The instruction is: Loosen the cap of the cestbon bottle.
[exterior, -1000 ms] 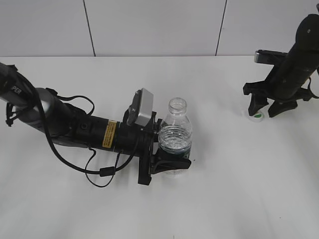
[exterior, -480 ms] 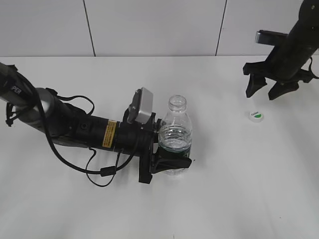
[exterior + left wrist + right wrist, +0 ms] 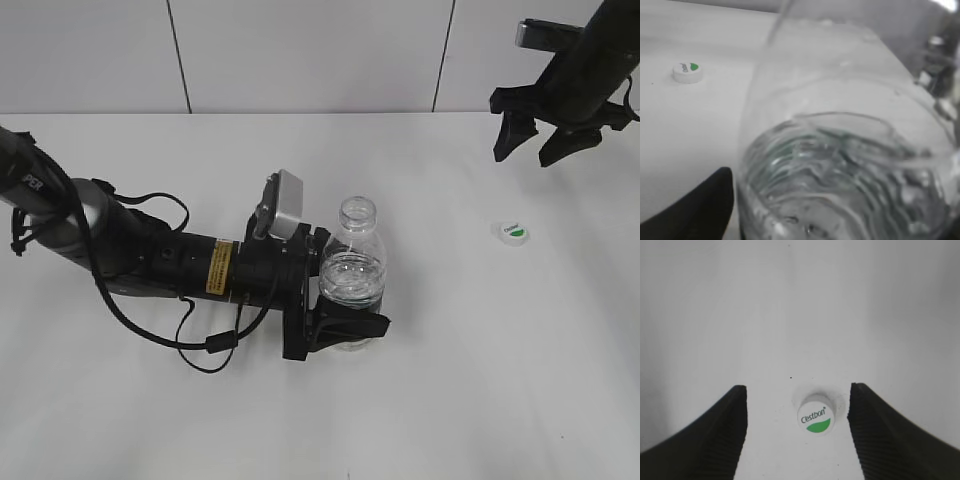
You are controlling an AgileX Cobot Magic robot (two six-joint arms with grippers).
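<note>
Bottle status: the cestbon bottle (image 3: 352, 275) stands upright on the white table (image 3: 450, 400) with its neck open, flanked at the lower body by the left gripper (image 3: 345, 318), whose jaws are opening to release it. Water fills it to about the shoulder. The cap (image 3: 512, 232) lies flat on the table, well apart from the bottle to its right, green patch upward. The right gripper (image 3: 532, 142) hangs above and behind the cap, jaws spread and holding nothing; its wrist view shows the cap (image 3: 815, 416) between the two fingers (image 3: 715, 435).
</note>
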